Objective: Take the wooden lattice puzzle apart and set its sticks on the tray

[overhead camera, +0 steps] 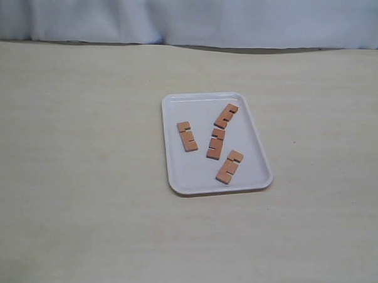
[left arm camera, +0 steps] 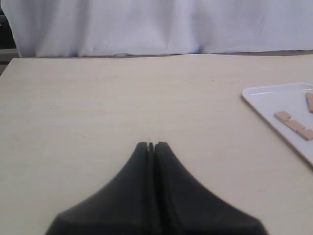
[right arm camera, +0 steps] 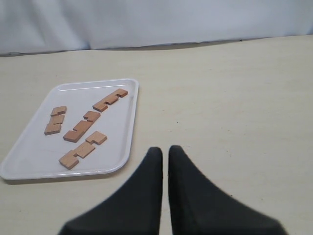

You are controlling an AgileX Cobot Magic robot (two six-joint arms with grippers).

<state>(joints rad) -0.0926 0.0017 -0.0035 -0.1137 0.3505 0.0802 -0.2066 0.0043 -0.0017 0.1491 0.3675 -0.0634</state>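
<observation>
The wooden lattice puzzle is no longer a grid. It lies apart as several loose reddish-brown sticks on the white tray [overhead camera: 197, 170]. One stick [overhead camera: 187, 136] lies at the tray's left, one [overhead camera: 226, 116] near its far end, one [overhead camera: 216, 144] in the middle and one [overhead camera: 229, 166] near the front. The right wrist view shows the tray [right arm camera: 34, 147] and the sticks [right arm camera: 81, 126] beside my right gripper [right arm camera: 165, 149], whose fingers stand together with only a slit between them, holding nothing. My left gripper [left arm camera: 151, 144] is shut and empty over bare table. The tray's corner [left arm camera: 264, 100] with a stick [left arm camera: 293, 125] is off to one side.
The tray rests on a pale beige table [overhead camera: 81, 174]. A white curtain [overhead camera: 194, 16] hangs behind the table's far edge. Neither arm shows in the exterior view, apart from a dark sliver at its lower right edge.
</observation>
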